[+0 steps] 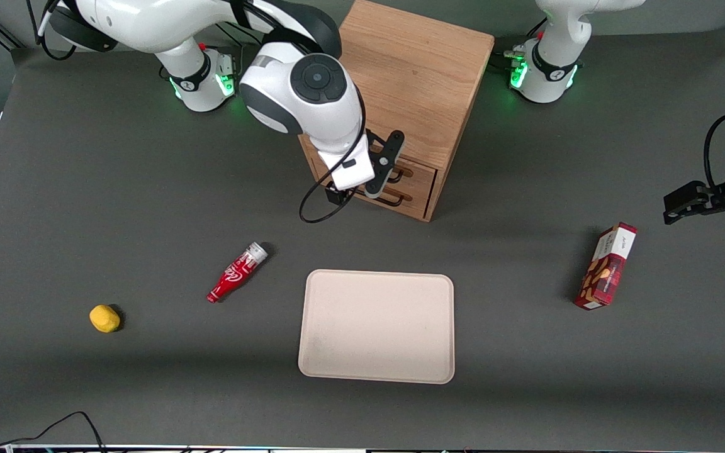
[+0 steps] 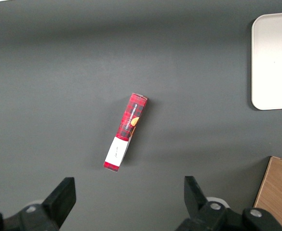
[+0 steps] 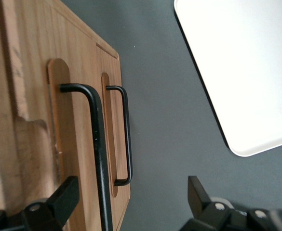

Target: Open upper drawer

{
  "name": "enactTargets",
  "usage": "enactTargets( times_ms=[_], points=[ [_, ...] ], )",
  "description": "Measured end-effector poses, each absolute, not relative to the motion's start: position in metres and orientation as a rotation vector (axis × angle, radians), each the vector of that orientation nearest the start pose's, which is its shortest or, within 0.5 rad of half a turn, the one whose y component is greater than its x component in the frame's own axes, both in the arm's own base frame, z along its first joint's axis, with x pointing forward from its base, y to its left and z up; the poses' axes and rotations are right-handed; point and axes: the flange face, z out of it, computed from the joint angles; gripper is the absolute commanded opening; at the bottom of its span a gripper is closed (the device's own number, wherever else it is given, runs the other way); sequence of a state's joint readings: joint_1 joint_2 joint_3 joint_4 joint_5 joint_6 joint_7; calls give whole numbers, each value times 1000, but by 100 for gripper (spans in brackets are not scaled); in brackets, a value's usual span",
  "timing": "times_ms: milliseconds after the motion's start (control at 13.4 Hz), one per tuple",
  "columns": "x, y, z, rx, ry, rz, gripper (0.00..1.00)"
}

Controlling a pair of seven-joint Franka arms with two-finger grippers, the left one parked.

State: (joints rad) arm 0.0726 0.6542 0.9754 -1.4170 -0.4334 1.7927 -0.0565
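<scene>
Claw (image 3: 128, 202) spread wide around upper drawer's (image 3: 78, 159) black handle (image 3: 98, 149), not yet gripping

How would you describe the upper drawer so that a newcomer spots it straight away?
Find the oak cube cabinet between the arm bases. Two black-handled drawers share its front; the upper drawer borders the top board, above its twin. The open gripper straddles its handle.
</scene>
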Motion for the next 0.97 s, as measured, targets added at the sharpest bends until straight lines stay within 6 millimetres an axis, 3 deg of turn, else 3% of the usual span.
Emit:
enactTargets(
  times_ms=[224, 448, 672, 970],
  points=[
    [489, 485, 431, -2603, -1602, 43, 100],
    [492, 485, 406, -2596, -1630, 52, 100],
    [500, 482, 395, -2589, -1645, 28, 100],
    [531, 463, 397, -2582, -1667, -38, 100]
  ],
)
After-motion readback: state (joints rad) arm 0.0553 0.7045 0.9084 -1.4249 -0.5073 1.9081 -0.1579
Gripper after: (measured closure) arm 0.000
